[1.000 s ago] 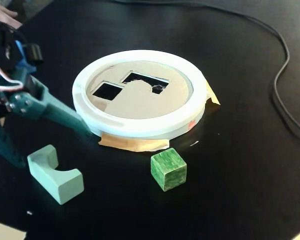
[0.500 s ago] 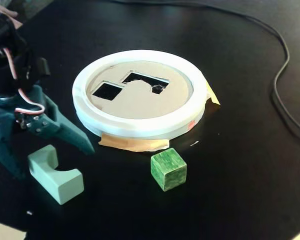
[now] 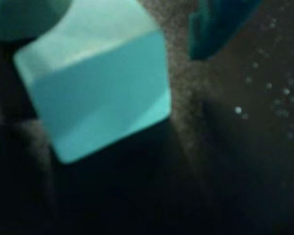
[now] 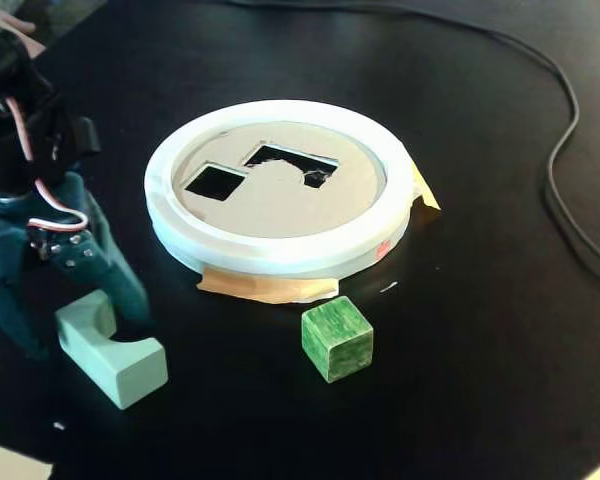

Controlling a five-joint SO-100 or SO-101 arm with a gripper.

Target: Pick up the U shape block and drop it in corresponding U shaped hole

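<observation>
The U shape block [image 4: 120, 362] is pale mint and lies on the black table at the lower left of the fixed view. In the wrist view the block [image 3: 98, 93] fills the upper left. My gripper [image 4: 75, 318] is open and low over the block, one teal finger on each side. In the wrist view the gripper [image 3: 112, 34] shows one finger at the top left against the block and the other at the top right, a gap away from it. The U shaped hole [image 4: 285, 160] is in the cardboard top of a round white-rimmed sorter [image 4: 280, 252].
A square hole [image 4: 215, 181] lies beside the U hole. A green cube [image 4: 337, 337] stands in front of the sorter. Tan tape [image 4: 270, 288] holds the sorter to the table. A black cable [image 4: 570, 200] runs down the right side.
</observation>
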